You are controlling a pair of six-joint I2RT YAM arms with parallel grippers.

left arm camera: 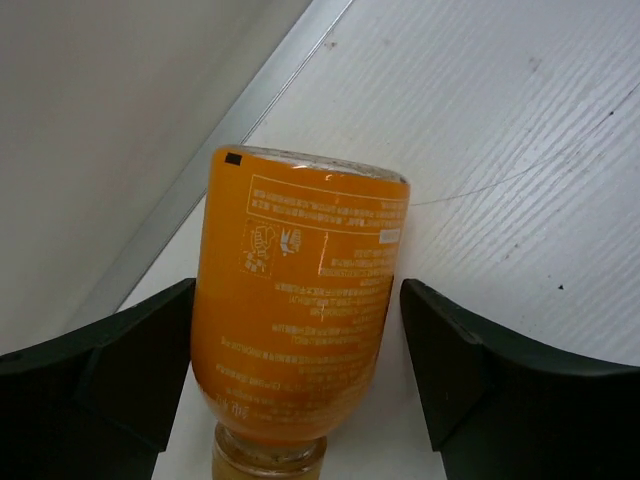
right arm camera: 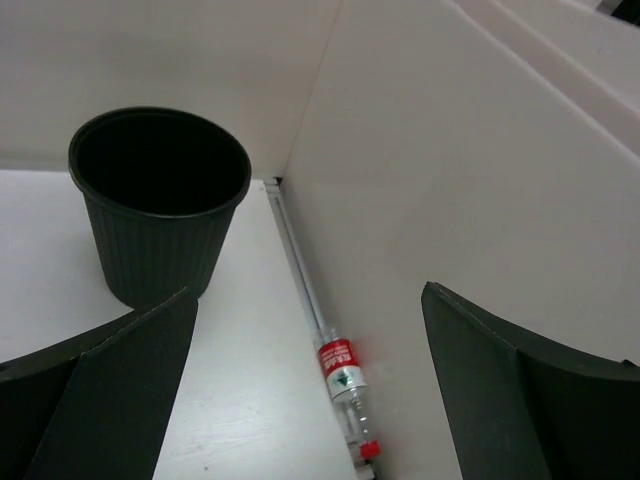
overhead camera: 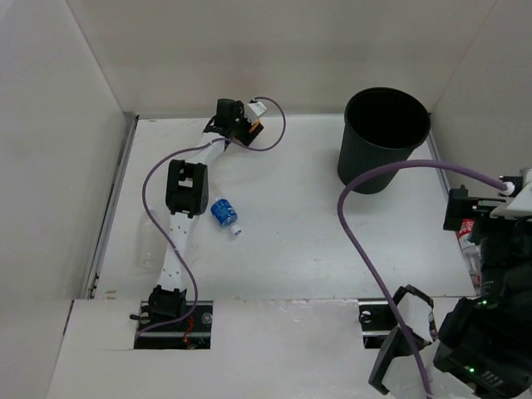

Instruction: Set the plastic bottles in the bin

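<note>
Two arms work from the near edge of the table [overhead camera: 316, 249]. The left arm [overhead camera: 179, 241] is stretched far forward to the back wall, left of the middle, its wrist turned down towards the surface. The right arm [overhead camera: 490, 332] is folded close by the right wall, its wrist aimed at the far-right corner. In the left wrist view, the left fingers [left arm camera: 110, 380] stand either side of the orange bottle [left arm camera: 300, 310]. The bottle lies on the table beside the metal rail at the foot of the wall, its base pointing away and its neck towards the camera. Each finger sits right at the bottle's flank, but I cannot tell whether they are pressing it yet. The right fingers [right arm camera: 100, 390] are spread wide with nothing between them. The overhead view alone shows the blue-labelled bottle [overhead camera: 223, 213], lying on its side in the open just right of the left arm's elbow, its white cap nearest the bases. There the orange bottle is only a sliver under the wrist. The right wrist view gives the bin [right arm camera: 160, 220] upright near the far-right corner, well apart from the orange bottle. It also shows the red-labelled bottle [right arm camera: 342, 372] lying along the foot of the right wall.
</note>
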